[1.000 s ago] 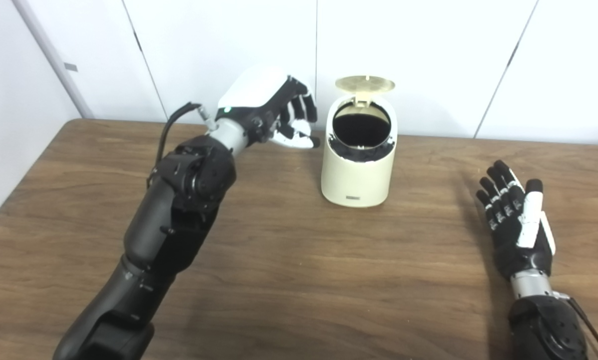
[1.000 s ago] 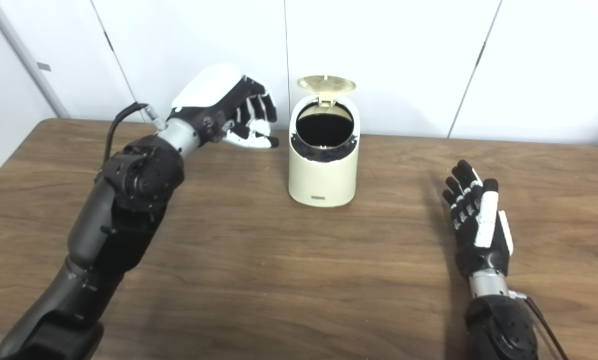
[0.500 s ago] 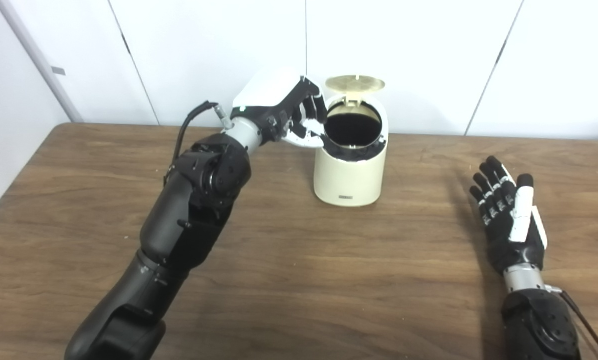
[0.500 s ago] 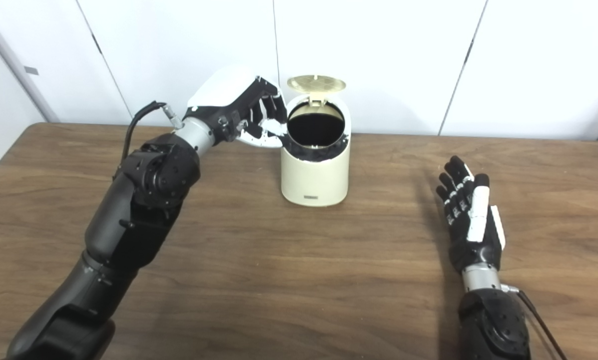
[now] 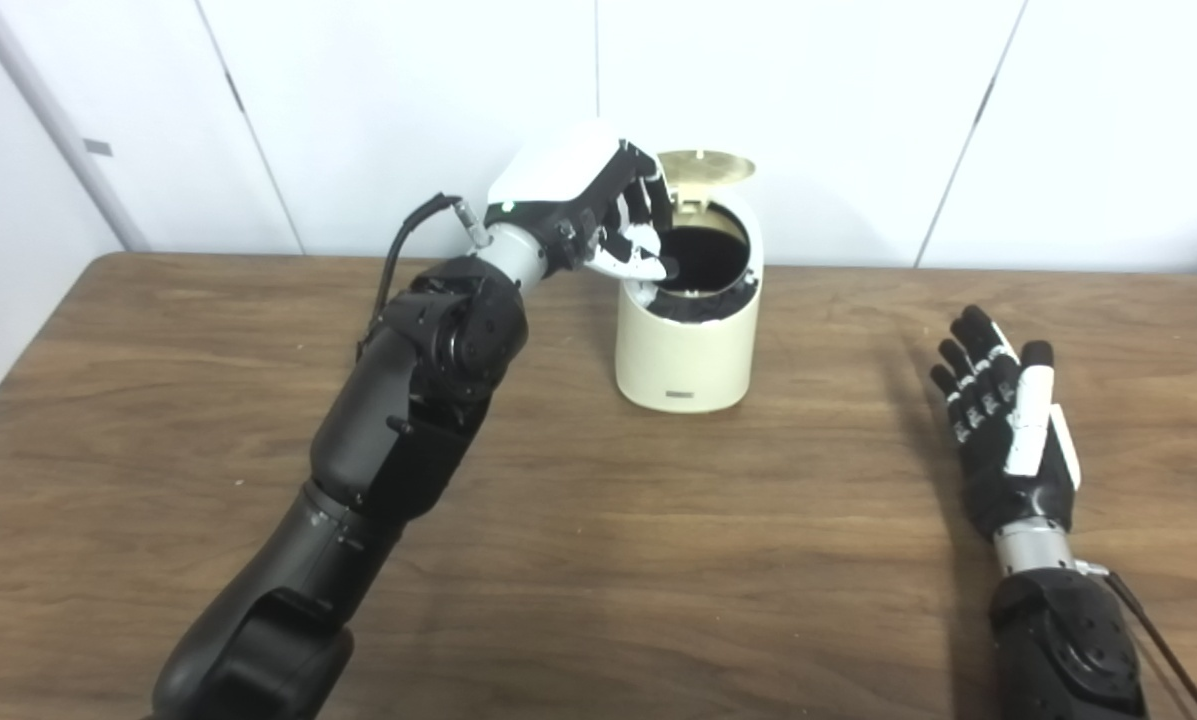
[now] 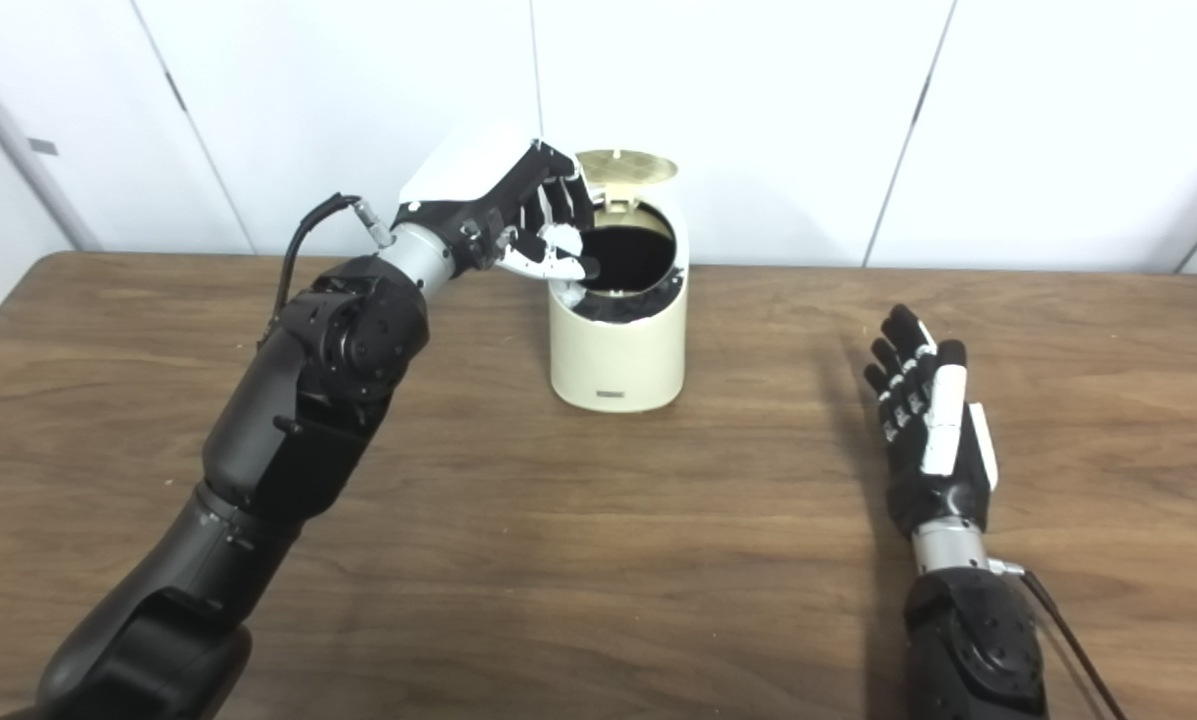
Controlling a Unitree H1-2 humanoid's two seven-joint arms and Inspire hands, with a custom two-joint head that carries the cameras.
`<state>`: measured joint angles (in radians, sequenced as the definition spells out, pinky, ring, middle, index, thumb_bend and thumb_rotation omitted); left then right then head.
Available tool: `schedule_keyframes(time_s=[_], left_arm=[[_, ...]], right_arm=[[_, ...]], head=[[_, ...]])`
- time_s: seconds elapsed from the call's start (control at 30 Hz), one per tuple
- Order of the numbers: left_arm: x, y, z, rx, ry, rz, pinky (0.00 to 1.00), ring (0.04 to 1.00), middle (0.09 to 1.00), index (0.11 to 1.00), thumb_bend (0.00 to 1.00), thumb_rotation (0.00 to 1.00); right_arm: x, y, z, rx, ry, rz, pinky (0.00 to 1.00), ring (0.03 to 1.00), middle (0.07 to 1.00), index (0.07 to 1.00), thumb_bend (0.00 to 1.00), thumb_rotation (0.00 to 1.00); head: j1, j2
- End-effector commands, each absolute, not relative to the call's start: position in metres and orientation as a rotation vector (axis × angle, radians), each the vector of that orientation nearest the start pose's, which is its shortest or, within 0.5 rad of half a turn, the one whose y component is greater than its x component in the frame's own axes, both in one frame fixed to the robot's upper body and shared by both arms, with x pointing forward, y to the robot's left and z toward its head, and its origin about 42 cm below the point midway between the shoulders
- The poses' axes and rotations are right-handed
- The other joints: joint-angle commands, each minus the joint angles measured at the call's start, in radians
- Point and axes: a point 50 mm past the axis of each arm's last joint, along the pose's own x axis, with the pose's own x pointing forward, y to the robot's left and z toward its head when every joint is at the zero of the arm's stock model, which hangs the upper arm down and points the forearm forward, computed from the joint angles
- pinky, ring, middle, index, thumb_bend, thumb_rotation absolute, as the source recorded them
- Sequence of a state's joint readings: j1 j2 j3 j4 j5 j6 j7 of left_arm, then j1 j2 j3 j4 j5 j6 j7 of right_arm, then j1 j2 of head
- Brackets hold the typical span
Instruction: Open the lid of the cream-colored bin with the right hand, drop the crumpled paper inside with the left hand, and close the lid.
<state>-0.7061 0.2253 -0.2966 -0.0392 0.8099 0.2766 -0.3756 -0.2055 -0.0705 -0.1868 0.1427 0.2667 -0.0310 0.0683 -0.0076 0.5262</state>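
Lid (image 5: 706,166) is standing open on the bin (image 5: 689,340), upper centre. Left hand (image 5: 598,215) is curling over the opening; whether it is gripping paper, cannot tell. Right hand (image 5: 1008,425) is lying open and empty at right; dropping and closing are remaining.

Left arm: my arm is raised and stretched forward, elbow bent.
Left hand (image 5: 598,215): my fingers are curled inward, thumb tucked under; whether they grip anything cannot be seen.
Right arm: my forearm lies low, pointing forward.
Right hand (image 5: 1008,430): my fingers are extended, slightly spread, holding nothing.
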Motion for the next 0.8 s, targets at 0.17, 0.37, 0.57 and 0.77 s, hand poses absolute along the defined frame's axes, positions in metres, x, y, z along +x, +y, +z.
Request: schedule_keyframes(time_s=[0.17, 0.37, 0.57, 0.77], left_arm=[[0.441, 0.128, 0.348, 1.138, -0.487, -0.238, 0.33, 0.391, 0.477, 0.510, 0.47, 0.00], [0.442, 0.120, 0.345, 1.129, -0.487, -0.228, 0.33, 0.389, 0.479, 0.512, 0.47, 0.00], [0.441, 0.116, 0.340, 1.115, -0.501, -0.202, 0.31, 0.380, 0.491, 0.516, 0.47, 0.00], [0.441, 0.116, 0.336, 1.108, -0.492, -0.163, 0.30, 0.376, 0.485, 0.525, 0.47, 0.00]], right_arm=[[0.338, -0.260, 0.107, 0.242, -0.081, -0.080, 0.94, 0.945, 0.936, 0.900, 0.59, 0.98], [0.337, -0.260, 0.107, 0.238, -0.075, -0.081, 0.94, 0.944, 0.933, 0.898, 0.57, 0.99], [0.336, -0.261, 0.106, 0.242, -0.071, -0.080, 0.96, 0.949, 0.936, 0.900, 0.59, 0.99], [0.338, -0.260, 0.107, 0.235, -0.077, -0.084, 0.97, 0.951, 0.936, 0.894, 0.58, 1.00]], head=[[-0.007, -0.003], [-0.008, -0.002], [-0.007, 0.002], [-0.002, 0.005]])
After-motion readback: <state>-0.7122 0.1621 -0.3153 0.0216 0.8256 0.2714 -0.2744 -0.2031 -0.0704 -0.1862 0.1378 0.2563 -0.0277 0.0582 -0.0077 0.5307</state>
